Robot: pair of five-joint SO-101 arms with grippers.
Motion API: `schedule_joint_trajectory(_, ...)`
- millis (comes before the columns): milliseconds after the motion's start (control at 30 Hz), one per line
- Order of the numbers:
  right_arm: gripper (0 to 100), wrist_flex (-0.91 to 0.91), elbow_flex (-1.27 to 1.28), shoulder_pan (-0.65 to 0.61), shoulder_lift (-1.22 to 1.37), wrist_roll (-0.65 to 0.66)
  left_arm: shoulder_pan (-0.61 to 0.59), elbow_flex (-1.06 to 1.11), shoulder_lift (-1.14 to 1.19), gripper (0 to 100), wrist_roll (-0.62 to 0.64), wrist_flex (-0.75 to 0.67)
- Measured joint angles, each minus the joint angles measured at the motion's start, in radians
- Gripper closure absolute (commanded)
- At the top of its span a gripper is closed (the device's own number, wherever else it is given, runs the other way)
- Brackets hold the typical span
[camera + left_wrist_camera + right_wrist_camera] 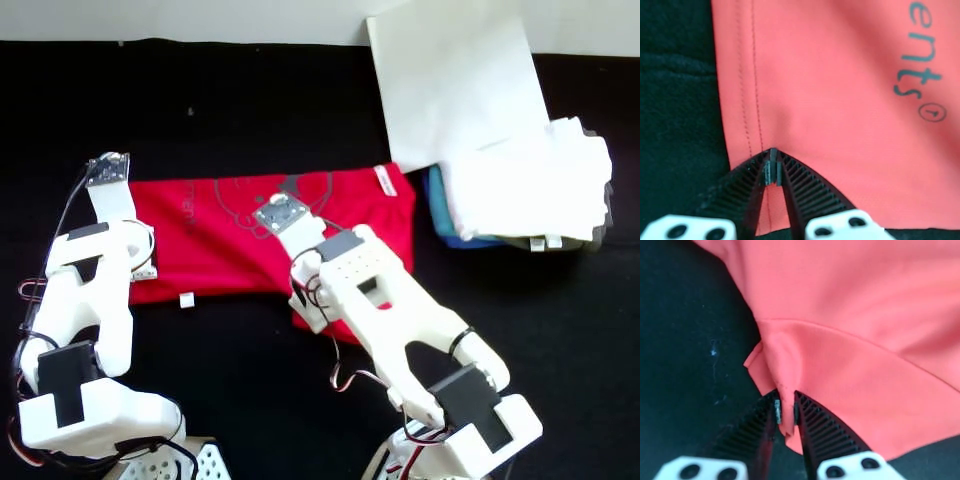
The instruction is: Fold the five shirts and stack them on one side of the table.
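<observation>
both grippers are down on one garment. left gripper (108,168) is at the end of it on the left arm's side, right gripper (276,213) near mid-length.

black table (200,100): carries everything noted below.

red shirt (225,255): lies spread flat, long axis running side to side across the table, from the left arm to a point just short of the stack. part of its near edge is hidden under the right arm.

white sheet (455,80): at the far corner on the right arm's side, its lower corner overlapping the stack.

stack of folded shirts (525,190): white on top, blue and darker layers beneath, just beside the shirt's right-hand end. the right arm is the nearer one to it.

judgement: the next fold turns on that side-to-side axis, since the free length lies between the two grippers.

right gripper (786,412), wrist view: jaws nearly closed, with a raised ridge of red shirt (865,315) pinched between the tips. grip confirmed.

left gripper (771,167), wrist view: jaws closed tip to tip over the stitched hem of the red shirt (840,100). the cloth there lies flat and unpuckered. whether any fabric is caught cannot be told.
</observation>
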Motion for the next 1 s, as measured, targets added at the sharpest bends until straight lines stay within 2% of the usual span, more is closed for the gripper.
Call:
schedule_joint_trajectory(167,79.4,-0.017,0.015,0.0,0.0,0.0,0.0,0.0,0.0,99,0.0,0.0)
schedule_joint_trajectory(233,74.8,0.002,0.015,0.0,-0.002,0.0,0.0,0.0,0.0,99,0.0,0.0)
schedule_joint_trajectory(400,74.6,0.132,-0.025,0.0,-0.071,0.011,0.0,0.0,0.0,99,0.0,0.0)
schedule_joint_trajectory(600,74.2,0.212,0.012,0.0,-0.155,0.241,0.0,0.0,0.0,99,0.0,0.0)
schedule_joint_trajectory(700,73.4,0.175,0.072,0.0,-0.155,0.296,0.0,0.0,0.0,99,0.0,0.0)
schedule_joint_trajectory(833,67.3,0.115,0.143,-0.011,-0.155,0.305,0.0,0.0,0.0,99,0.0,0.0)
schedule_joint_trajectory(1000,70.1,0.038,0.21,-0.037,-0.157,0.307,0.0,0.0,0.0,99,0.002,0.0)
